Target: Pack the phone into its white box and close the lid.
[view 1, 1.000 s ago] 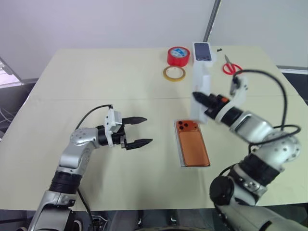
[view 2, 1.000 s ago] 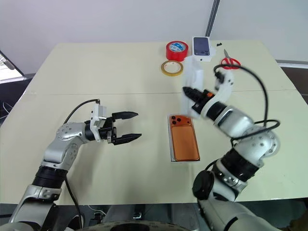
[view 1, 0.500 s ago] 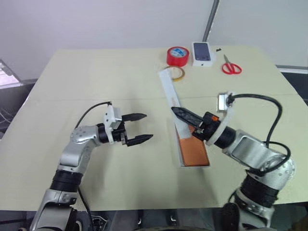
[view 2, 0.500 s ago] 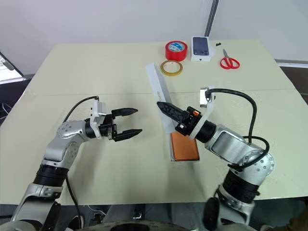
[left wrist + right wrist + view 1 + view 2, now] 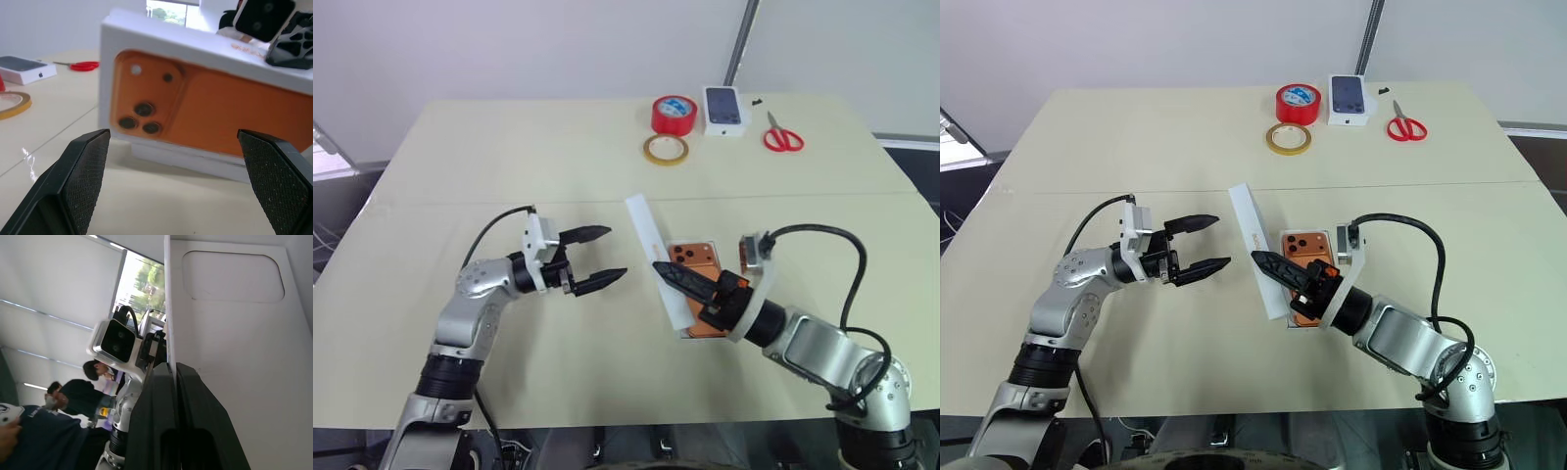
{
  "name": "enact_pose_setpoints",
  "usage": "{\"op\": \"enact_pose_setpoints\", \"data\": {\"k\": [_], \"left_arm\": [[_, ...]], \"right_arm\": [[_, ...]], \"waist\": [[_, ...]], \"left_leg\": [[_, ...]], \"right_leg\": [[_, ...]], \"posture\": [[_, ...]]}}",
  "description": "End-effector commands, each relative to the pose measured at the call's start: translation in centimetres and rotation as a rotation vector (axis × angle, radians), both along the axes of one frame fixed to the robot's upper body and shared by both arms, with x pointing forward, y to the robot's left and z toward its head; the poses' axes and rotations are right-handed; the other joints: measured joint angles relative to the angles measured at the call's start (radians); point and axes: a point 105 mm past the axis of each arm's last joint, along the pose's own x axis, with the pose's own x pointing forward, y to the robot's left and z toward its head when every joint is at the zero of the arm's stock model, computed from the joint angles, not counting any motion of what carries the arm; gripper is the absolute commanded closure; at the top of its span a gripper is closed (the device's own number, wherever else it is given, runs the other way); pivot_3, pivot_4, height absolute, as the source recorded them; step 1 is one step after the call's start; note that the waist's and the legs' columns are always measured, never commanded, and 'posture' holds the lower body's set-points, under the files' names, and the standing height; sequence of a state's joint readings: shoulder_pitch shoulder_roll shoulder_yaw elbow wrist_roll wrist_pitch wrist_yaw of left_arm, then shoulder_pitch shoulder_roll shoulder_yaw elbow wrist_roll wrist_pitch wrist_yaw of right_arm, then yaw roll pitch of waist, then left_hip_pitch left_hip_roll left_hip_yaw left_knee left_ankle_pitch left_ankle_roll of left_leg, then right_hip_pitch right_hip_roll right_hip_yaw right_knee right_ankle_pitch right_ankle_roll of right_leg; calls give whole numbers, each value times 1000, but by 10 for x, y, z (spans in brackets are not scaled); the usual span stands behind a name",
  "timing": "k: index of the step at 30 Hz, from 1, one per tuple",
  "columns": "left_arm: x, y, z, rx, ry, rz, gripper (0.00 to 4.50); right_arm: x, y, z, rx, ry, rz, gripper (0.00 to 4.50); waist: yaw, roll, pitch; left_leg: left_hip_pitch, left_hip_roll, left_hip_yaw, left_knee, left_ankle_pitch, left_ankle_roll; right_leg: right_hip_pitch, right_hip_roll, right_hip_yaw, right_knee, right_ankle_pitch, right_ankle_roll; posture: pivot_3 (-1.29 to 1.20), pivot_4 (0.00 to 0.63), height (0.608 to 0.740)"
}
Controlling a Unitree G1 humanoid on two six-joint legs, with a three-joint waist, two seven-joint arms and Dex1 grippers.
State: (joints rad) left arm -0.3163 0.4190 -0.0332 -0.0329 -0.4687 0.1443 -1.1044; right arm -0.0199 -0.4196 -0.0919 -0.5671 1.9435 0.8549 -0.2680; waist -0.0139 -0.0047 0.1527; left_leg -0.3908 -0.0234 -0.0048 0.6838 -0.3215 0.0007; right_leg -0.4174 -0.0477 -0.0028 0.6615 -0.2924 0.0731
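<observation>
Phone [image 5: 699,290] face down in white box [image 5: 1287,322] near table [image 5: 509,147] centre, camera cluster toward far edge, box flat on surface. Lid [image 5: 656,261] pinched on one wall by right gripper [image 5: 668,275], fingers fully closed on the thin cardboard; held on edge, tilted, just left of the box and leaning over its left side. Cannot tell whether lid's lower edge touches box or table. Inside of lid seen in right wrist view [image 5: 234,333]: plain white with a shallow rounded recess.

Left gripper [image 5: 597,257] wide open, empty, hovering above table left of the lid, fingers pointing right toward it, clear gap between. Left wrist view: both black fingertips [image 5: 83,166] spread wide, looking at outer face of the held lid, with an orange phone [image 5: 205,117] printed on it, nothing between them.

Far edge of table: red tape roll [image 5: 674,114], tan tape roll [image 5: 666,149] just in front of it, small printed phone box [image 5: 725,109] beside red roll, red-handled scissors [image 5: 782,136] to the right of that. All well apart from the work area.
</observation>
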Motion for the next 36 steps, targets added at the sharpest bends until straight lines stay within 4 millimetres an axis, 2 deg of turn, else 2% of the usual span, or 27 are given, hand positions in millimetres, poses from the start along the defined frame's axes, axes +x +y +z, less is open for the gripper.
{"op": "enact_pose_setpoints", "data": {"k": [1, 4, 7, 9, 11, 15, 17, 22, 28, 31, 36], "left_arm": [[-5, -4, 5, 4, -56, -1, 106], [-7, -4, 4, -5, -28, -10, 106], [-10, -5, 2, -18, 9, -41, 106], [-14, -8, -2, -26, 33, -63, 631], [-17, -12, -7, -18, 31, -70, 1376], [-19, -24, -19, -27, 50, -69, 3313], [-20, -33, -22, -50, 72, -79, 4454], [-11, -52, -31, -39, 49, -41, 4484], [-4, -60, -32, -39, 32, -43, 4484], [-1, -65, -33, -44, 33, -48, 4500], [4, -75, -33, -57, 36, -58, 4500]], "right_arm": [[-5, 2, -2, 49, 41, -14, 4438], [-6, 4, 1, 60, 37, -22, 4438], [-5, 6, -4, 61, 75, -37, 4438], [-4, 5, -9, 53, 91, -28, 4500], [2, 1, -13, 46, 111, -47, 4500], [8, -4, -16, 56, 128, -74, 4500], [8, -7, -21, 48, 144, -79, 4500], [10, -16, -27, 18, 163, -99, 4500], [20, -30, -30, -23, 179, -167, 4500], [21, -32, -31, 8, 188, -182, 3496], [21, -34, -35, -19, 212, -200, 996]], "waist": [[2, 0, 0], [0, 0, 0], [0, 0, 0], [0, 0, 0], [0, 0, 0], [3, 0, 0], [4, 0, 0], [4, 0, 0], [4, 0, 0], [7, -1, -1], [4, -1, -1]], "left_leg": [[0, 0, 0, 0, 0, 0], [0, 0, 0, 0, 0, 0], [0, 0, 0, 0, 0, 0], [0, 0, 0, 0, 0, 0], [0, 0, 0, 0, 0, 0], [1, 0, 0, 0, 0, 0], [1, 0, -1, 0, 0, 0], [2, 0, -1, 0, 0, 0], [2, 0, -1, 0, 0, 1], [3, 0, -1, 0, 0, 1], [1, 0, -1, 0, -1, 2]], "right_leg": [[0, 0, 0, 0, 0, 0], [1, 0, 0, -1, 0, 0], [1, 0, 0, -1, 0, 0], [1, 0, 0, -1, 0, 0], [1, 0, 0, -1, 0, 0], [2, 0, 0, -2, 0, 0], [3, 0, 0, -3, 0, 0], [4, 0, 0, -4, 0, 0], [5, 0, -1, -4, 0, 0], [6, 0, -1, -5, 0, 0], [6, 0, -1, -6, 0, 0]], "posture": [[0, 150, 740], [0, 150, 740], [0, 150, 740], [0, 150, 740], [0, 150, 740], [0, 150, 740], [0, 150, 740], [0, 150, 740], [0, 150, 740], [0, 150, 740], [0, 150, 740]]}}
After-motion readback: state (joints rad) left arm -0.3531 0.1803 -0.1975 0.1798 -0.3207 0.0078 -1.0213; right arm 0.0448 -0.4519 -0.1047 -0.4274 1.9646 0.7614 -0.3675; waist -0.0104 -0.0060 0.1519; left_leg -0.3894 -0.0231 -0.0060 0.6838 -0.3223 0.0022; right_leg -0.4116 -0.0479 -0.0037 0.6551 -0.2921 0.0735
